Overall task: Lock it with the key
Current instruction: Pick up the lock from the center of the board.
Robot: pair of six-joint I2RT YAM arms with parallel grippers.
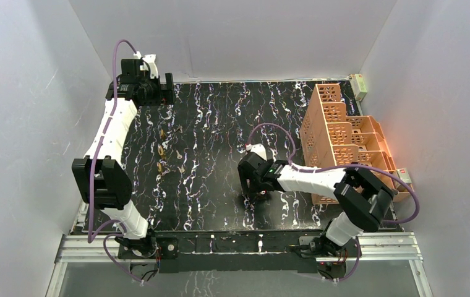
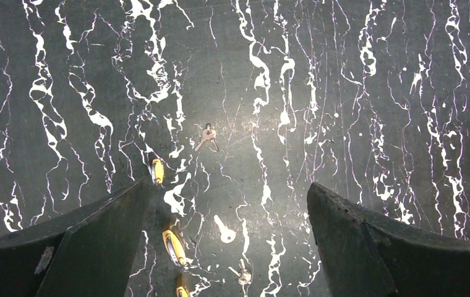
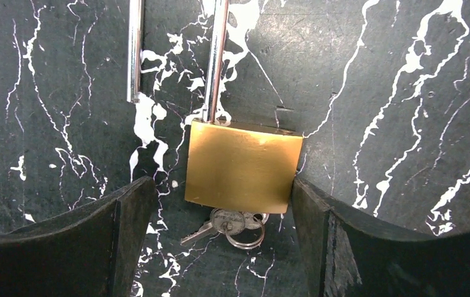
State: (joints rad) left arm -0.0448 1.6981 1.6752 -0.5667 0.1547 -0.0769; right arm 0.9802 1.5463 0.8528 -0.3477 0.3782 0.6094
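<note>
1. The padlock point(image 3: 242, 166) lies flat on the desk point(image 3: 375, 93) between the right pincer's point(image 3: 221, 182) fingers. Its shackle point(image 3: 215, 62) points away from the pincer.
2. One shackle leg is seated and the other ends free of the body, so I judge it not yet locked.
3. The key point(image 3: 223, 221), on its ring, sits at the body's end nearest the pincer and looks inserted. What remains is closing the shackle and turning the key.
4. The right pincer is open and straddles the body. One finger point(image 3: 319, 210) is at the body's edge; the other point(image 3: 127, 210) stands apart.
5. The left pincer point(image 2: 227, 184) is wide open and empty, and spare keys point(image 2: 206, 137) lie beneath it.
6. Bare desk flanks the right pincer, with orange crates point(image 1: 344, 133) right beside its arm.
</note>
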